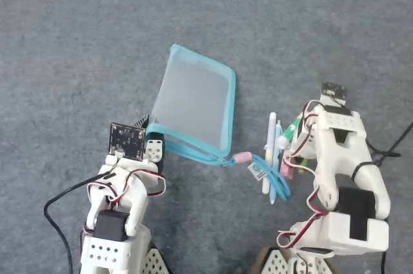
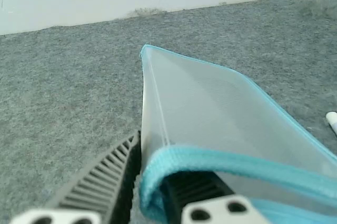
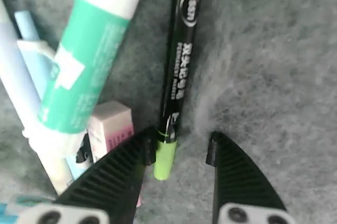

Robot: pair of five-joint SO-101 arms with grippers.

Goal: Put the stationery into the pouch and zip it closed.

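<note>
Grey surface [image 1: 77,61], all the task things on it.

Pouch [image 1: 193,100] lies mid-surface, one mouth corner held up off it. Its blue zip edge is on the side facing the arms. Left claw [image 2: 158,174] is clamped on that edge at the corner, one finger outside and the other seemingly inside the mouth. We judge it's holding the mouth for loading.

The stationery sits in a loose pile just beside the pouch's zip-pull end, under the right arm. The right arm is clearly the nearer one for the pick.

Right claw [image 3: 181,142] is spread, gripping nothing, low over the pile.

The key relation is with the black-and-green pen [image 3: 176,76]. Its long axis runs straight away from the claw, so the jaws straddle the barrel crosswise, which is a good orientation. Its green end is tucked against the finger [image 3: 124,163] on the eraser side, off-centre in the gap. We think a small sideways correction toward that finger comes before closing.

- Green-and-white marker [image 3: 89,71] lies next over, angled slightly to the pen.
- White pen [image 1: 270,148] and blue pen [image 1: 275,171] lie roughly parallel, nearer the pouch.
- Pink eraser [image 3: 108,124] is touching or almost touching that same finger, so there's a risk of snagging it.

Print: white lettering along the black barrel, a white patch on the marker's green band, and a small tag [image 1: 258,171] on the pouch strap. We're not reading any of it out.
</note>
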